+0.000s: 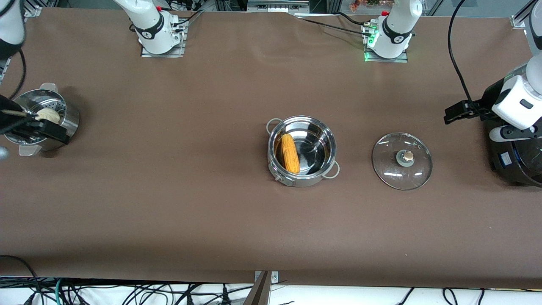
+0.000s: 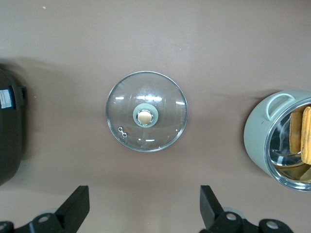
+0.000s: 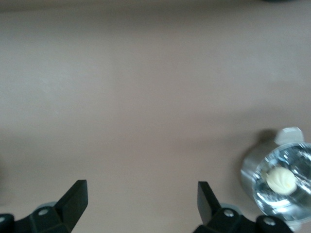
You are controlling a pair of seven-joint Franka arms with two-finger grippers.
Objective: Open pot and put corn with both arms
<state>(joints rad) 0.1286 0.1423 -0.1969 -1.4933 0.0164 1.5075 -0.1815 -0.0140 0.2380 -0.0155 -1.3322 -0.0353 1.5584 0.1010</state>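
Note:
The steel pot (image 1: 309, 180) stands open at the middle of the table, with the yellow corn (image 1: 290, 153) lying inside it. Its glass lid (image 1: 402, 169) with the tan knob lies flat on the table beside the pot, toward the left arm's end. My left gripper (image 1: 459, 112) is open and empty in the air beside the black cooker. Its wrist view shows the lid (image 2: 160, 121), the pot (image 2: 255, 133) and the corn (image 2: 306, 136), with the gripper (image 2: 144, 206) open. My right gripper (image 1: 38, 129) hangs over the steamer basket, and its wrist view shows the gripper (image 3: 141, 201) open and empty.
A perforated steamer basket (image 1: 72, 120) with a white bun (image 1: 48, 115) stands at the right arm's end; both show in the right wrist view, the basket (image 3: 248, 174) and the bun (image 3: 281, 180). A big black cooker (image 1: 514, 161) stands at the left arm's end and also shows in the left wrist view (image 2: 9, 126).

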